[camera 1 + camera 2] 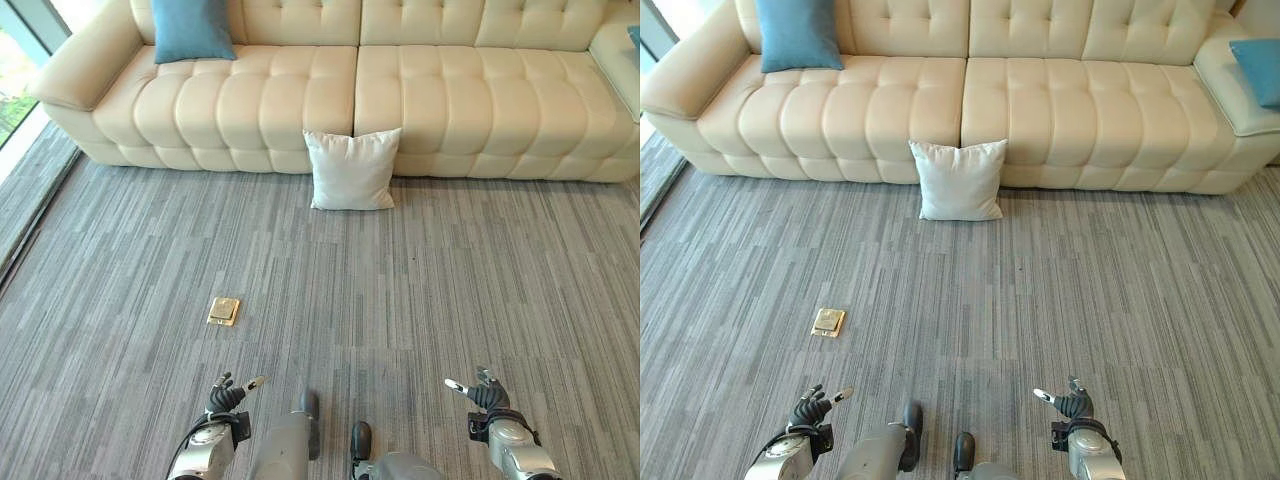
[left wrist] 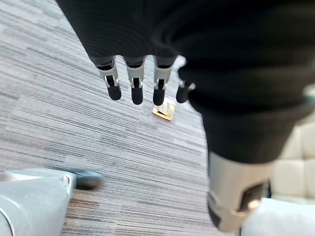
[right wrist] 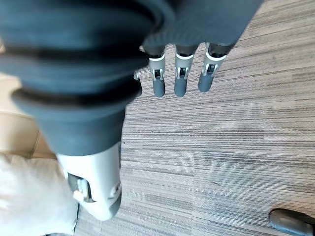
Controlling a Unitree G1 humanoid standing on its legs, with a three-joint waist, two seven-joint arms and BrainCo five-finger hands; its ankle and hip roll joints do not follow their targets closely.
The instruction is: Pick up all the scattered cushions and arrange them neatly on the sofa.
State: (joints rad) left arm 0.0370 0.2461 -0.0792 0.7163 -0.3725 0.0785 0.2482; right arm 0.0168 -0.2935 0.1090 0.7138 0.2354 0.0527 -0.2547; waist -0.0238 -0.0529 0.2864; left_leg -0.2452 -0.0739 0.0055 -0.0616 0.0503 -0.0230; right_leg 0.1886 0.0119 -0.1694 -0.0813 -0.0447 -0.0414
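Observation:
A white cushion (image 1: pixel 351 170) stands on the grey carpet, leaning against the front of the cream tufted sofa (image 1: pixel 260 100) at its middle. A blue cushion (image 1: pixel 192 28) rests upright against the sofa's back at the left end. Another blue cushion (image 1: pixel 1258 68) lies on the sofa's right end. My left hand (image 1: pixel 228 394) hangs low over the carpet at the bottom left, fingers relaxed and holding nothing. My right hand (image 1: pixel 484 393) hangs at the bottom right, also open and empty. Both hands are far from the white cushion.
A small brass floor plate (image 1: pixel 224 311) sits in the carpet ahead of my left hand. A window wall and a darker floor strip (image 1: pixel 25 200) run along the left. Carpet stretches between me and the sofa.

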